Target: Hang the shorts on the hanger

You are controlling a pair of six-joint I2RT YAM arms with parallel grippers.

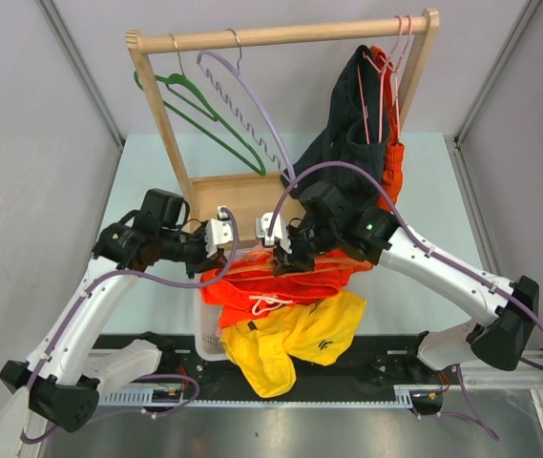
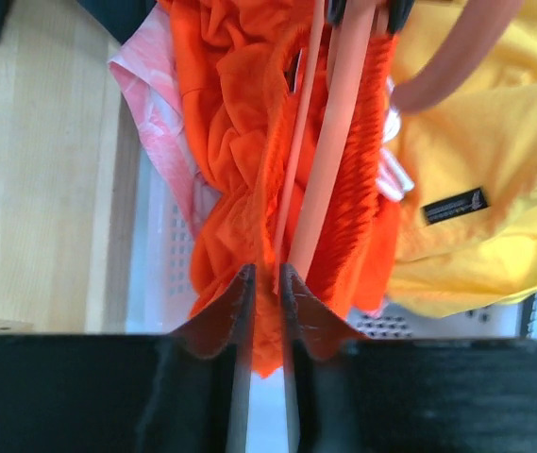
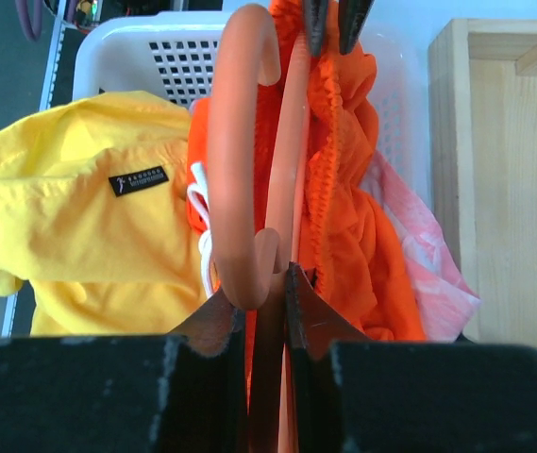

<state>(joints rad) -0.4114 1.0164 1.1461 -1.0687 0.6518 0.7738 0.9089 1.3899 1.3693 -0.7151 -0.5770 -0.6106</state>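
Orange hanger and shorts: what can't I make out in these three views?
- Top external: the orange hanger blends into the orange shorts, so its outline is unclear.
- Both wrist views: bunched folds hide whether the shorts are over the hanger or beside it.
- Left wrist: cloth crowds the left pincer; whether it grips the hanger alone or fabric too is unclear.
- White basket: its contents are covered by the orange and yellow shorts.
- Label: too small to read.

Yellow shorts (image 3: 79, 245) and wooden rack base (image 3: 513, 189) flank the hanger (image 3: 240, 170) on 2 sides.
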